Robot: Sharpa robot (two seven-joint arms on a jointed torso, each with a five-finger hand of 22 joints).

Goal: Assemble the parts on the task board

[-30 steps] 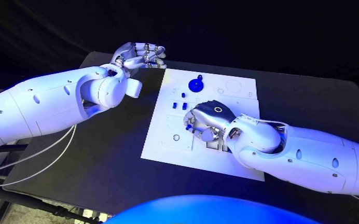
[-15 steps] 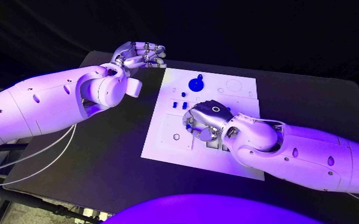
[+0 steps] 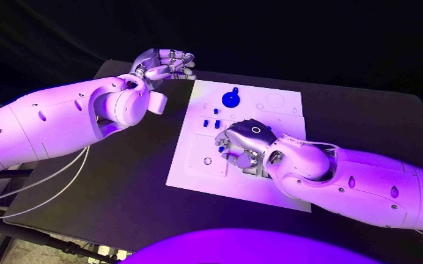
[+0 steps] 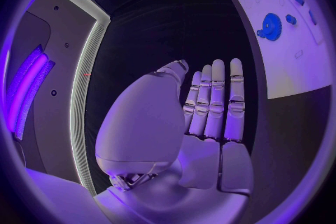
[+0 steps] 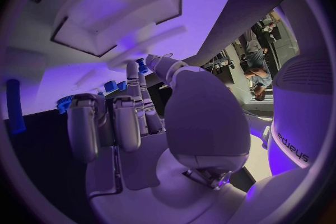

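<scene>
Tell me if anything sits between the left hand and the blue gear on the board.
Nothing visible does. The left hand hovers off the board's far left corner, holding nothing, and only bare table and white board surface lie between it and the blue gear. The right hand works lower down the board.

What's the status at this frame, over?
Left robot hand off board, holding nothing. Right robot hand down over task board; grip unclear. Blue gear seated. Nothing obstructing.

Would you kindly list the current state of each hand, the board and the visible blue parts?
Left hand: off the board, fingers curled, holding nothing.
Right hand: low over the task board; grip cannot be told.
Task board: flat on the table.
Blue gear: on the board, untouched.
Small blue pieces: on the board, one at the right hand's fingertips.
</scene>
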